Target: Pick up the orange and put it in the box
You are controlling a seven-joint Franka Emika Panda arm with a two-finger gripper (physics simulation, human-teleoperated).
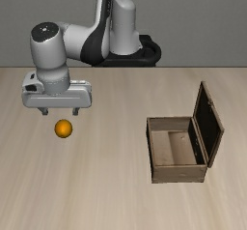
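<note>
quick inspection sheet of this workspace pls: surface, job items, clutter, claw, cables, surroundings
surface: light wood-grain table
job's things: orange resting on the table at the exterior view's left; brown box at the exterior view's right, lid raised, nothing visible inside
clutter: nothing seen
grippers: claw open, just above the orange in the picture, apart from it
cables: nothing seen
surroundings: plain grey wall behind; arm's base at the table's far edge

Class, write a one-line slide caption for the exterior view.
Open gripper close to the orange, not holding it; box, lid up, at the exterior view's right.
</note>
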